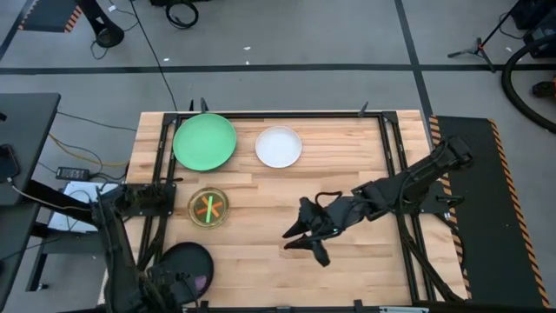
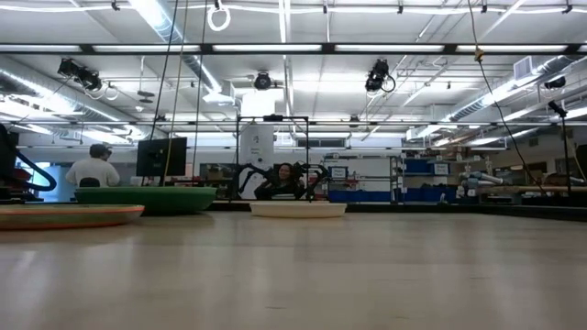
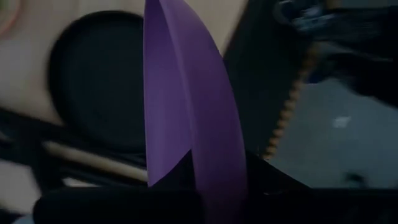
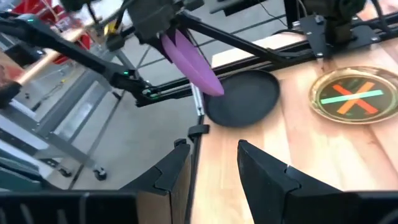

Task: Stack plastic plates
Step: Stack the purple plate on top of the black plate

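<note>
My left gripper (image 4: 163,28) is shut on a purple plate (image 4: 189,62), over a black plate (image 4: 242,96) that lies flat at the table's near left corner (image 1: 184,265). A stack of small translucent plates (image 1: 208,207) with an orange and green cross sits just beyond it. A large green plate (image 1: 204,142) and a white plate (image 1: 279,146) lie flat at the far side. My right gripper (image 1: 300,235) is open at mid-table, pointing toward the black plate with nothing between its fingers (image 4: 267,174). My left gripper pinches the purple plate's rim (image 3: 186,171) between its two fingers, which come from above and point down. The plate hangs edge-on and slanted below the fingers, its lower edge (image 4: 214,90) close over the black plate. Whether the two touch I cannot tell.
Black frame rails (image 1: 161,174) run along the table's left, right and far sides. Bare wood (image 1: 347,278) lies near the front edge to the right of the black plate. In the low view, people (image 2: 92,170) are in the room behind the table.
</note>
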